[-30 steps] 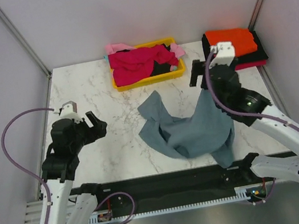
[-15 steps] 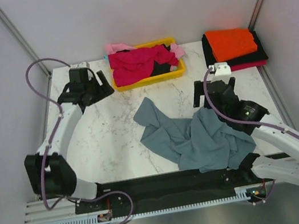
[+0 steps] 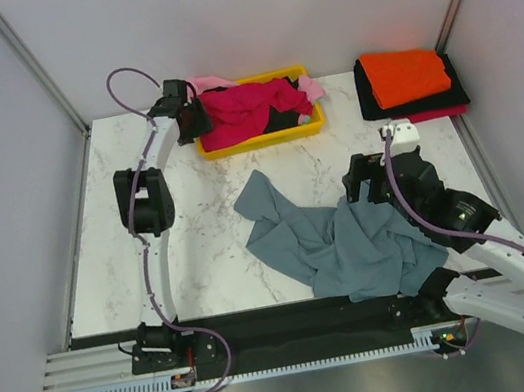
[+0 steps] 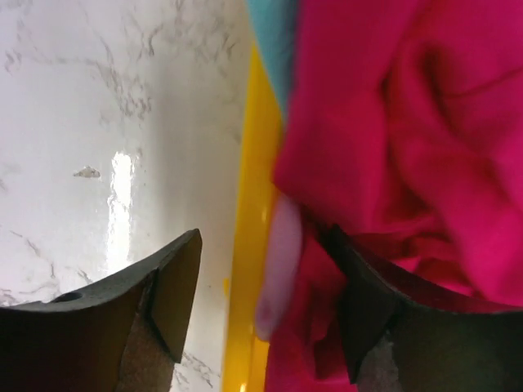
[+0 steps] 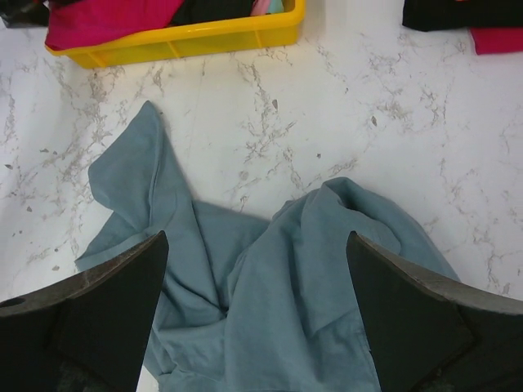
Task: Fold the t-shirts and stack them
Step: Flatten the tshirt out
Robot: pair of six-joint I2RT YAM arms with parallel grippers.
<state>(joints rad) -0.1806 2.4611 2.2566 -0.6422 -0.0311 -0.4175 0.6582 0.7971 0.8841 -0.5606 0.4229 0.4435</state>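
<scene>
Now left hand [image 4: 260,238] spread astride tray [image 4: 248,163] rim, beside magenta shirt [image 4: 392,122]; right hand [image 5: 255,238] spread over blue-grey shirt [image 5: 302,286]

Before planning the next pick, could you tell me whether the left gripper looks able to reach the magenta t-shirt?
Probably yes: the left gripper hangs open astride the yellow tray rim, one finger over the magenta t-shirt, which lies uncovered on top.

At the tabletop's [image 3: 177,231] 5 o'clock, a loose t-shirt [image 3: 341,243], right pincer [image 3: 365,178] over its 2 o'clock edge; at 12 o'clock, a tray [image 3: 262,139] holding a heap of t-shirts [image 3: 246,107], left pincer [image 3: 196,121] astride its 9 o'clock rim; at 2 o'clock, a stack of t-shirts [image 3: 410,84].
</scene>
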